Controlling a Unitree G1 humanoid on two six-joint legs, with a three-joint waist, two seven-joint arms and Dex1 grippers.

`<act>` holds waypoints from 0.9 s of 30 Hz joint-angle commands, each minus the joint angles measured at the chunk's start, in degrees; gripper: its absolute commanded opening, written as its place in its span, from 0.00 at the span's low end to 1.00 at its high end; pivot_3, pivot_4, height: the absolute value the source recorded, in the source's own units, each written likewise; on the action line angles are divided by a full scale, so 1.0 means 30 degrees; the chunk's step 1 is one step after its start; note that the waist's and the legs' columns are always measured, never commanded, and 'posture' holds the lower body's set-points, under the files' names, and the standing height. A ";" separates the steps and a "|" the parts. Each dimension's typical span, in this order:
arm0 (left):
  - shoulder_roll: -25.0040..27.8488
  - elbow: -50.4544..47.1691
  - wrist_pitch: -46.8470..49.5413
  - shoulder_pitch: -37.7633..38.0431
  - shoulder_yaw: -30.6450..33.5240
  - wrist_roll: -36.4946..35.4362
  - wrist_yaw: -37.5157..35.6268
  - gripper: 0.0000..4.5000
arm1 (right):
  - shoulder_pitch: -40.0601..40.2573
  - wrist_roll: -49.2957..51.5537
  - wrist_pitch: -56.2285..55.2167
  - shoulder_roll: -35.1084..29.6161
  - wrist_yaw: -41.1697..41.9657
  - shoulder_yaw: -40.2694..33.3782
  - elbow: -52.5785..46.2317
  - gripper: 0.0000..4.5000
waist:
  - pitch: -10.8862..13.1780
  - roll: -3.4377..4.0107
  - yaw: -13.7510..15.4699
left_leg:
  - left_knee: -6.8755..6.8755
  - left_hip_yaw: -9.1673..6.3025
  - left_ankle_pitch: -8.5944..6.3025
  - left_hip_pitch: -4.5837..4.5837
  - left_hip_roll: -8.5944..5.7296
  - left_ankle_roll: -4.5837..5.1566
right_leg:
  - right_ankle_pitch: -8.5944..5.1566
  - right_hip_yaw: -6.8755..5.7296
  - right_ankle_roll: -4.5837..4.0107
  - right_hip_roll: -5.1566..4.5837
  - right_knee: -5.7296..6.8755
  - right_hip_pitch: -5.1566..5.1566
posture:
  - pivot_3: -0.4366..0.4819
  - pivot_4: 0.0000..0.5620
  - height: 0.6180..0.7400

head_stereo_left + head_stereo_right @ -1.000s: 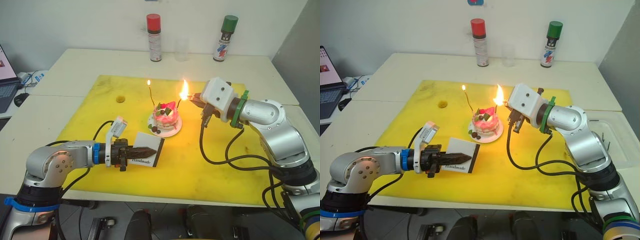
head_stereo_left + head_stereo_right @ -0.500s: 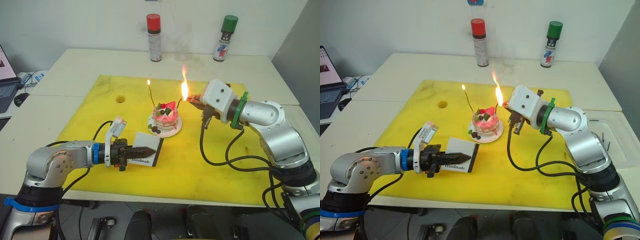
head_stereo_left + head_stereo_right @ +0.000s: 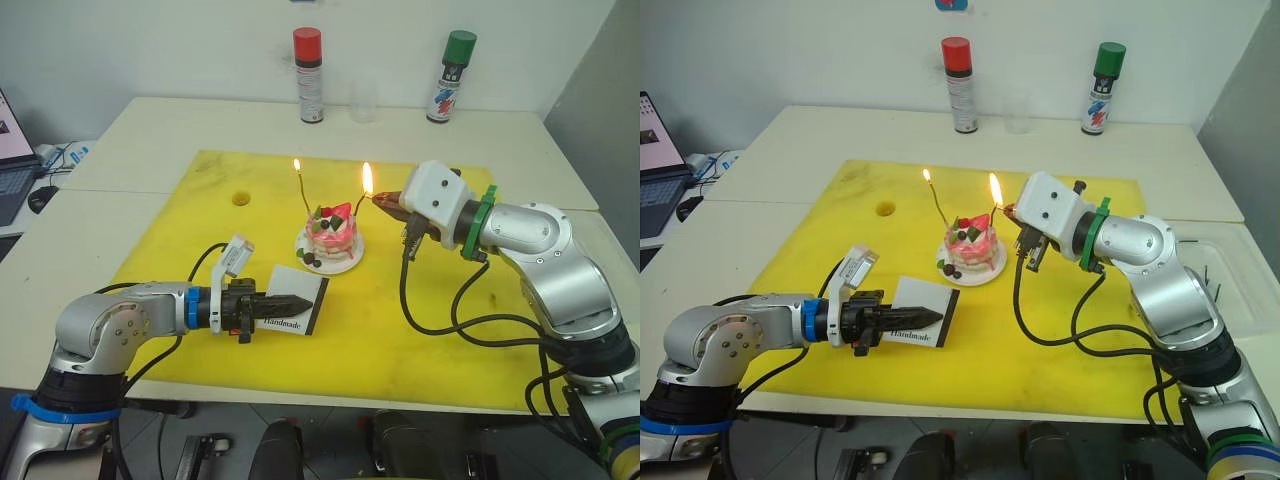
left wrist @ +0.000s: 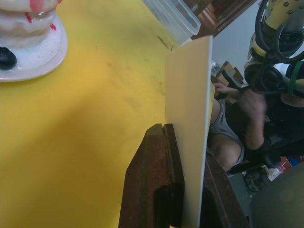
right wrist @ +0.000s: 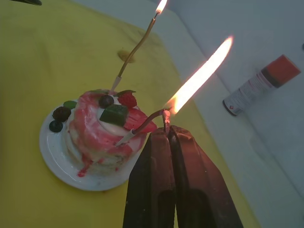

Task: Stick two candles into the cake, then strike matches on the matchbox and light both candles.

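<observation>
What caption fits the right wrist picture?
Right gripper holds a burning match against the reddish candle in the cake.

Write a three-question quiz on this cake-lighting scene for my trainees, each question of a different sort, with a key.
1. True or false: the left hand is shut on the matchbox.
2. Multiple choice: the right hand holds a burning match beside A) the red-capped can, B) the tip of the near candle, C) the plate rim.
3. Fill in: the far candle in the cake is already ____.

Key: 1 true; 2 B; 3 lit.
</observation>
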 commanded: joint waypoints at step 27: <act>-0.1949 -0.0017 -0.0448 -0.0151 -0.0496 0.0316 0.0695 0.00 | 0.9082 0.0918 0.3765 -0.4537 -0.2954 -1.3038 0.8066 0.20 | -0.0010 0.0017 -0.0134 | 0.0011 0.0051 0.0009 0.0072 -0.0017 0.0018 | 0.0021 0.0065 0.0027 0.0002 0.0022 0.0044 | 0.48 0.27 0.70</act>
